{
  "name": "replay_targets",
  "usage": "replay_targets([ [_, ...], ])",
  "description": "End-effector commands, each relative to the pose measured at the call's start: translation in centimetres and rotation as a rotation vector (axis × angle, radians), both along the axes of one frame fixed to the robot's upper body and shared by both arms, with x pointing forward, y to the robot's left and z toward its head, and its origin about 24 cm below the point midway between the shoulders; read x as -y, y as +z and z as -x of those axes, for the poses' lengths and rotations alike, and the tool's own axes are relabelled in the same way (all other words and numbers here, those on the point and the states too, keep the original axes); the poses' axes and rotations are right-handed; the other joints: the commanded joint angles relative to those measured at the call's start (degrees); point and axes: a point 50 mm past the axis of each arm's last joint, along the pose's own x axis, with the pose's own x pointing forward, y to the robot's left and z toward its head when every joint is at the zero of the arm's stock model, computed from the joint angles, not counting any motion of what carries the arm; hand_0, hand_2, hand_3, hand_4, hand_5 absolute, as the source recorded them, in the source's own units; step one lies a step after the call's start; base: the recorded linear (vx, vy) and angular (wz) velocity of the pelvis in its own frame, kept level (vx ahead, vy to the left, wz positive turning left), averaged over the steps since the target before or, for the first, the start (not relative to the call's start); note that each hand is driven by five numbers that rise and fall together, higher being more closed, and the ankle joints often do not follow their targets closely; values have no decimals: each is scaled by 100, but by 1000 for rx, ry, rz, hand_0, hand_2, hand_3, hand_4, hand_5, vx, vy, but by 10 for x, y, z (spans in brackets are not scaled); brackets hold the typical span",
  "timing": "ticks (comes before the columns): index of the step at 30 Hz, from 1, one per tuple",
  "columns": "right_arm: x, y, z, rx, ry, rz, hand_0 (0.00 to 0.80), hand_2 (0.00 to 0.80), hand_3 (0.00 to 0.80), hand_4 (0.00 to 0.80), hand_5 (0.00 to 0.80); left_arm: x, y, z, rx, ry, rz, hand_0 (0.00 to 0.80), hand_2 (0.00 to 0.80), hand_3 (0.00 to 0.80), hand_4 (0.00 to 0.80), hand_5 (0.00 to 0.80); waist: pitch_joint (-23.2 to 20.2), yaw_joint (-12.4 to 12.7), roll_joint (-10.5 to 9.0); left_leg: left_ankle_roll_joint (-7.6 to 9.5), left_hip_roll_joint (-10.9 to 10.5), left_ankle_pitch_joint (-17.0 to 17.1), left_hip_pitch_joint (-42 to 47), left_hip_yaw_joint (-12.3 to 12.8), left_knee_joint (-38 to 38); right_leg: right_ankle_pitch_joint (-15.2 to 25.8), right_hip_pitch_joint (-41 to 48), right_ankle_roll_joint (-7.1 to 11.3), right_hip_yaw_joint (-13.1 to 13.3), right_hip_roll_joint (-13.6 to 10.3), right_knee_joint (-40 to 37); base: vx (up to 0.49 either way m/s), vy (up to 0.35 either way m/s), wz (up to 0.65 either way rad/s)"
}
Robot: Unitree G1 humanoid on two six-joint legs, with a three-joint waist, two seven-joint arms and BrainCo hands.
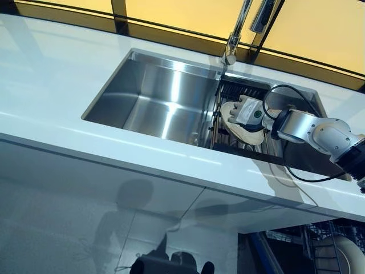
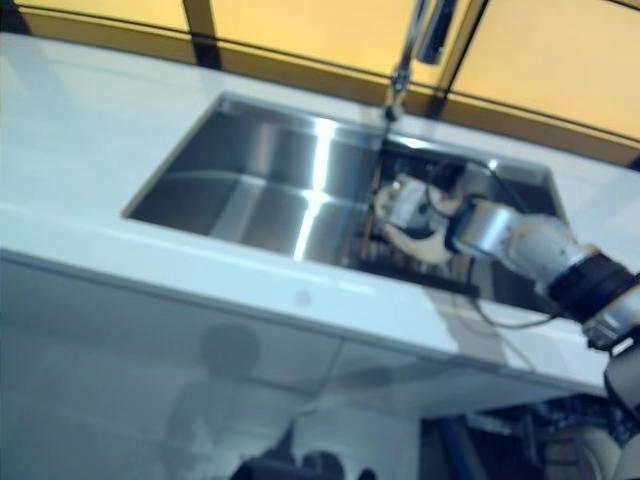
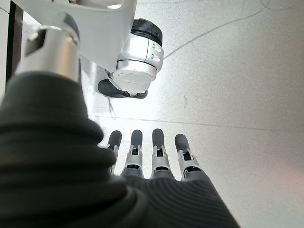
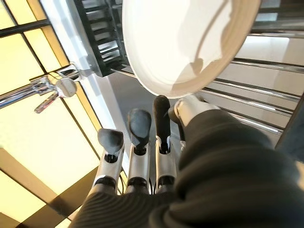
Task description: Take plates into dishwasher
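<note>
A white plate [image 1: 246, 135] stands in a dark dish rack [image 1: 239, 90] in the right part of the steel sink [image 1: 154, 97]. My right hand [image 1: 246, 111] reaches into the sink and lies against the plate's upper side. In the right wrist view its fingers [image 4: 140, 128] are curled just below the plate's rim [image 4: 180, 52], and the thumb [image 4: 190, 110] sits close to the rim. I cannot tell whether it touches. My left hand [image 3: 152, 156] shows only in its own wrist view, open over the floor, holding nothing.
A tall tap [image 1: 232, 45] stands behind the sink. A white counter [image 1: 51, 74] surrounds the sink. Below at the right, an open dishwasher rack [image 1: 319, 245] holds a white plate [image 1: 345, 257]. White cabinet fronts [image 1: 85, 211] lie under the counter.
</note>
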Motion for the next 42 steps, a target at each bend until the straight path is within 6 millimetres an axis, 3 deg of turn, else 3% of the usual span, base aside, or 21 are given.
replay_targets([
  [1,15,29,2,89,-52,-10,800,800,800,800,800,-10,2,5,-45,-48,-36,0,0,0,0,0,-317,117,-81,180,-150,670,-236,168,-402,-303,499,528,69,-380,-5,0,0,0],
  [7,28,32,-1,-2,-211,-224,800,800,800,800,800,-9,1,7,-55,-59,-32,0,0,0,0,0,-375,79,-59,183,-143,654,-183,190,-402,-317,535,528,114,-377,-5,17,6,-4],
  [8,38,31,-4,-65,-319,-343,515,515,515,515,515,-9,1,7,-54,-60,-29,0,0,0,0,0,-355,73,-45,179,-135,655,-168,192,-402,-317,548,527,114,-383,-5,0,0,0],
  [9,43,30,-5,-102,-371,-401,0,0,0,0,0,-9,1,7,-53,-60,-28,0,0,0,0,0,-346,64,-38,178,-135,656,-161,194,-402,-316,552,524,119,-384,-5,0,0,0],
  [10,54,27,-8,-175,-478,-504,0,0,0,0,0,-9,1,8,-54,-57,-26,0,0,0,0,0,-332,46,-31,176,-136,655,-144,202,-402,-314,561,516,132,-386,-5,0,0,0],
  [15,71,12,-14,-398,-662,-760,0,0,0,0,0,-10,0,9,-60,-57,-30,0,0,0,0,0,-305,41,-54,165,-129,656,-76,204,-402,-307,615,489,135,-393,-5,5,-1,-1],
  [25,69,-23,-24,-675,-807,-1101,0,0,0,0,0,-4,0,-1,-55,-66,-25,0,0,0,0,0,-247,38,-10,129,-83,684,-65,282,-402,-282,602,463,158,-423,-5,-1,-3,-5],
  [31,65,-42,-26,-734,-821,-1159,0,0,0,0,0,0,-1,-6,-51,-63,-15,0,0,0,0,0,-189,12,35,136,-85,690,-71,303,-402,-269,575,446,191,-427,-5,0,0,0],
  [42,51,-33,-28,-689,-728,-1193,0,0,0,0,0,4,-2,-9,-48,-53,-12,0,0,0,0,0,-183,-17,41,146,-98,696,-73,327,-402,-263,559,441,228,-420,-5,0,0,0],
])
